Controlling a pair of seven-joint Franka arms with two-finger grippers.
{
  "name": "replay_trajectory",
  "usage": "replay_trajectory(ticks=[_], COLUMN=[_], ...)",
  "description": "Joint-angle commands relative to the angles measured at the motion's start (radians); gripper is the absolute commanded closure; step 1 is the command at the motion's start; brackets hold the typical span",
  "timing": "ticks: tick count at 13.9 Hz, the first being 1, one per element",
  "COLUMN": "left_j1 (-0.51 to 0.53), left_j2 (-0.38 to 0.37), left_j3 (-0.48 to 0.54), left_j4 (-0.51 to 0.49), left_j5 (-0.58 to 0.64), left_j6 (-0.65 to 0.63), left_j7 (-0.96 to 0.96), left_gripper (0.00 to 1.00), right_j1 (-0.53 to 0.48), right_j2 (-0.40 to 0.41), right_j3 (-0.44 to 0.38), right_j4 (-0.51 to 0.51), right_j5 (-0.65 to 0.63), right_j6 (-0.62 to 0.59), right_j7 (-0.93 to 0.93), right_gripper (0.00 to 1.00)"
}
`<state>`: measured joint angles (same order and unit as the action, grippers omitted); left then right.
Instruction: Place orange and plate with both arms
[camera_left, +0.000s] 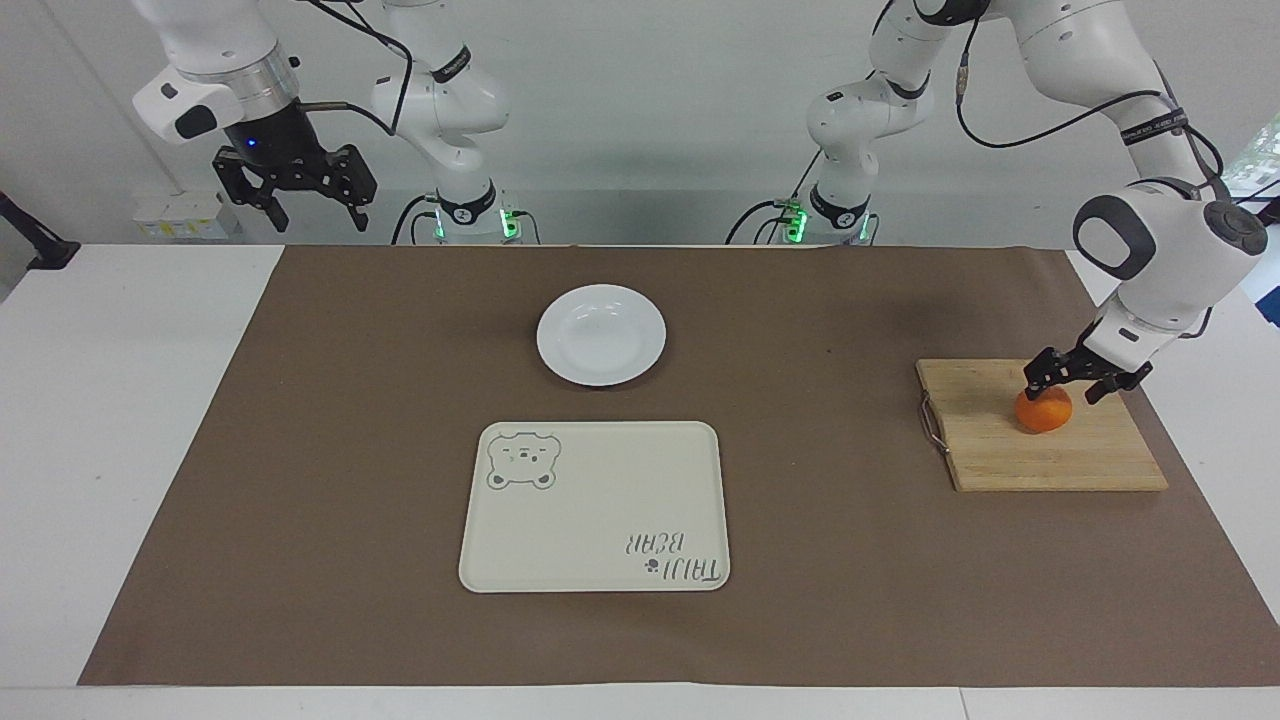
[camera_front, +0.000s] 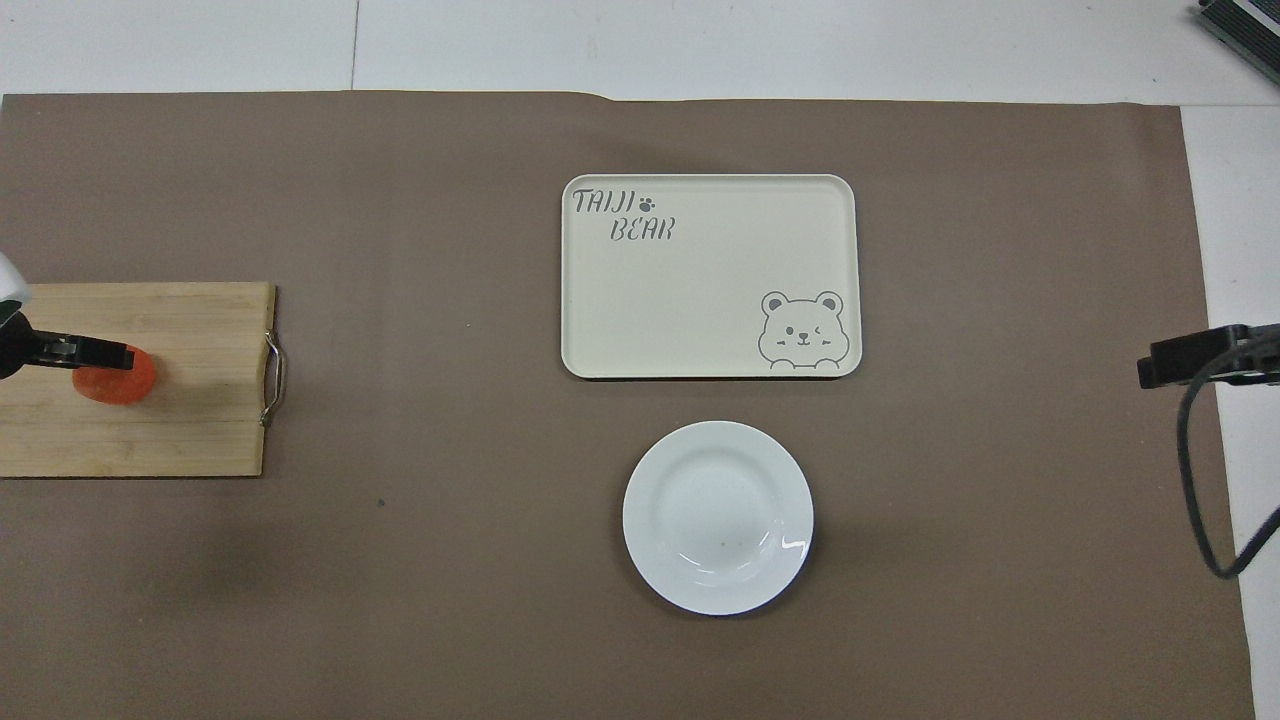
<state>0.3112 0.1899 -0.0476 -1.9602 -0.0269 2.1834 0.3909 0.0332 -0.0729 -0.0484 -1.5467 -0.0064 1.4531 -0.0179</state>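
On the board (camera_left: 1045, 440) at the left arm's end of the desk, the orange (camera_left: 1043, 411) sits under the left gripper (camera_left: 1070, 380), jaws spread, nothing grasped. The right gripper (camera_left: 295, 195) waits raised, jaws spread. The plate (camera_left: 601, 335) lies untouched beside the tray (camera_left: 595, 507); nothing is placed yet.

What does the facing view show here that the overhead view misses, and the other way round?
Only the facing view shows most of both arms, the right gripper waiting raised at its own end of the table, jaws open, and the left gripper open just above the orange. Only the overhead view shows the tray's lettering upright. Both show the orange on the cutting board, and the plate nearer to the robots than the tray.
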Motion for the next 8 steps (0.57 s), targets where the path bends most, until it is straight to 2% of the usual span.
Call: replay_trajectory(ticks=[1, 5, 8], left_j1=[0.017, 0.012, 0.016], left_j2=[0.028, 0.032, 0.032], left_j3=[-0.003, -0.003, -0.003], left_j4=[-0.028, -0.032, -0.084], left_j5=[-0.013, -0.013, -0.013], left_j6=[0.041, 0.044, 0.100], left_j7=[-0.015, -0.072, -0.072], left_gripper=[0.00, 0.00, 0.00], right_j1=[-0.007, -0.007, -0.007], right_j2=[-0.016, -0.016, -0.016], right_j3=[0.004, 0.004, 0.004], right_j4=[-0.019, -0.019, -0.019], right_j5=[-0.009, -0.009, -0.009], right_j6=[0.006, 0.006, 0.006], right_j7=[0.009, 0.009, 0.009], right_gripper=[0.00, 0.00, 0.00])
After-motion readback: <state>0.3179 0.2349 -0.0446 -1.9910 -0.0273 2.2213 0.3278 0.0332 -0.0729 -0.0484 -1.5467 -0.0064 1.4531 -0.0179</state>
